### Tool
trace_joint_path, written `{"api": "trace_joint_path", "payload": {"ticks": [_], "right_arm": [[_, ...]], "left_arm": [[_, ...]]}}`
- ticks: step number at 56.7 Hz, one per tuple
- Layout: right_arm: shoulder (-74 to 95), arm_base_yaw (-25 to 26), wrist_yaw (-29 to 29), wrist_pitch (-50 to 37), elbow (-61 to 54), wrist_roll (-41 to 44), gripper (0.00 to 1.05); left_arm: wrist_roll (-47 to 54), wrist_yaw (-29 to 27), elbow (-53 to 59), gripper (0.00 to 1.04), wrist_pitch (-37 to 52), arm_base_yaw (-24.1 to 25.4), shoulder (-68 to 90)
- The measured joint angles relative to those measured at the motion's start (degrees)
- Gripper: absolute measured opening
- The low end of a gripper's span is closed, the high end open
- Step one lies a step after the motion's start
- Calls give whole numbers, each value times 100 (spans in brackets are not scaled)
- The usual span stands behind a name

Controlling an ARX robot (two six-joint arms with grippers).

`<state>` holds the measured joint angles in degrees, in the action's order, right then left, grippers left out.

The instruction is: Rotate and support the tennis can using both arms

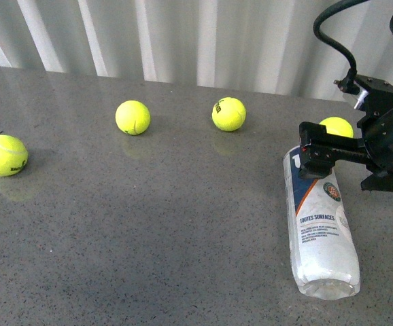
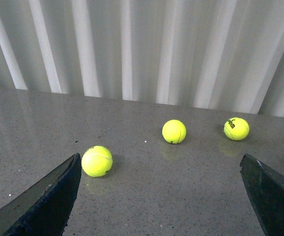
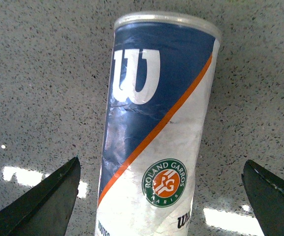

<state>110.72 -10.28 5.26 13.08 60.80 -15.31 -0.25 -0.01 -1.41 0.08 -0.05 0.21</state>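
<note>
Flat-lying tennis can (image 1: 322,231) not yet gripped

It rests at the front view's lower right. Over its labelled end hangs the right gripper (image 3: 160,167), jaws wide apart; the left gripper (image 2: 159,162), equally wide, faces loose balls (image 2: 174,131). Grasp, turn and support all remain, I'd judge.

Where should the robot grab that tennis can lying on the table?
Probably around its middle, coming straight down from above. The tennis can lies on its side on the table, so both long curved sides are free for the fingers to close on. The right gripper hangs open over its far part.
</note>
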Motion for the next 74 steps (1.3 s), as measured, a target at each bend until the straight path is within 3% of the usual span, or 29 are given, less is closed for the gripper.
{"api": "trace_joint_path", "payload": {"ticks": [36, 38, 44, 50, 67, 74], "right_arm": [[577, -79, -131, -472, -46, -118, 98], [577, -83, -166, -503, -55, -109, 95], [577, -92, -203, -557, -59, -48, 71], [577, -98, -260, -597, -61, -4, 54], [483, -103, -302, -651, -83, 59, 24], [420, -109, -278, -662, -116, 98, 17]], "left_arm": [[0, 0, 0, 98, 0, 0, 0], [0, 0, 0, 98, 0, 0, 0], [0, 0, 0, 98, 0, 0, 0], [0, 0, 0, 98, 0, 0, 0], [0, 0, 0, 98, 0, 0, 0], [0, 0, 0, 98, 0, 0, 0]]}}
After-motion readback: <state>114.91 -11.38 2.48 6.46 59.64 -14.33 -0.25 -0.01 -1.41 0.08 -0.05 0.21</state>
